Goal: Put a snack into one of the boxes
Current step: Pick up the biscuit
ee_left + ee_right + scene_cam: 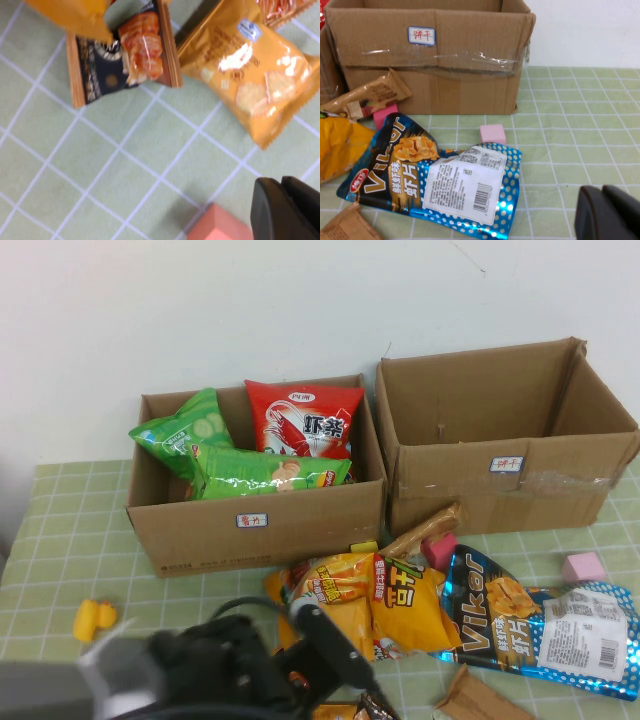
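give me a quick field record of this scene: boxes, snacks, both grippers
left box: holds red and green snack bags
right box: no contents visible
table snacks: orange bags, blue Vikor bag
left gripper: shut, holding nothing, low over the cloth near an orange bag
right gripper: shut, holding nothing, near the blue Vikor bag
task status: no snack picked up yet

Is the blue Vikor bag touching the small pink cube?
Touching. The right wrist view shows no green tablecloth between the blue Vikor bag and the small pink cube.
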You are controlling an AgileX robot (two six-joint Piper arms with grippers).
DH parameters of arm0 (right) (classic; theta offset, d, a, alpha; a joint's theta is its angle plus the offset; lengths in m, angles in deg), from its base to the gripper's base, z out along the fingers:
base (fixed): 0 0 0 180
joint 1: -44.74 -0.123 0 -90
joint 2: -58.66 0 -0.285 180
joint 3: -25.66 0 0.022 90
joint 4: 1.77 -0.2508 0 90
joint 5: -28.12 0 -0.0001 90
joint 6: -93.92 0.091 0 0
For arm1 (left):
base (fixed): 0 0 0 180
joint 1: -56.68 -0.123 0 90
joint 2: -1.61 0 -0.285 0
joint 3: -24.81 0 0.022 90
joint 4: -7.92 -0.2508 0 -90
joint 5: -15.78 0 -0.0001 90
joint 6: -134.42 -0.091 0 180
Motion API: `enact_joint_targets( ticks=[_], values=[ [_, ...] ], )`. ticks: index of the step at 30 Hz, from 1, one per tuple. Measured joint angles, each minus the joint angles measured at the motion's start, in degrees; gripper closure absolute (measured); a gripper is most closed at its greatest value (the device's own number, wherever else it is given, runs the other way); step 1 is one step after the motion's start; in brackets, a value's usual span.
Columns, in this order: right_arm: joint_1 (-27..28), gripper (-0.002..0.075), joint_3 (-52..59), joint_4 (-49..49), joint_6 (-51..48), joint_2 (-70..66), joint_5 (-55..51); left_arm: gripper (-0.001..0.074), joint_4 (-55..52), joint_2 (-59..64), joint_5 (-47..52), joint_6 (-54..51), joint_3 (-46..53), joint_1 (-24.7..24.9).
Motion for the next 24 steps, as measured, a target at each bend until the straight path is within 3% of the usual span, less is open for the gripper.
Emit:
enact_joint_targets(
  ticks=[8,12,15,17,20,24],
  values=[
    [0.0,0.0728,0.0,0.0,0.0,0.0,0.0,0.0703,6.5,11.3,7.4,-2.4,-11.0,0.0],
    [0.0,0.0728,0.0,0.0,0.0,0.0,0.0,0.0507,12.6,15.3,9.5,-3.3,-15.1,-0.1],
    [0.0,0.0728,0.0,0.0,0.0,0.0,0.0,0.0254,16.1,17.6,9.7,-1.2,-16.7,-0.1],
    [0.0,0.0728,0.0,0.0,0.0,0.0,0.0,0.0141,16.6,18.7,9.7,1.1,-16.9,-0.1],
    [0.0,0.0728,0.0,0.0,0.0,0.0,0.0,0.0069,15.7,19.9,9.6,5.2,-16.9,-0.1],
    [0.0,0.0728,0.0,0.0,0.0,0.0,0.0,0.0048,12.8,20.8,6.4,12.8,-16.9,-0.1]
  ],
)
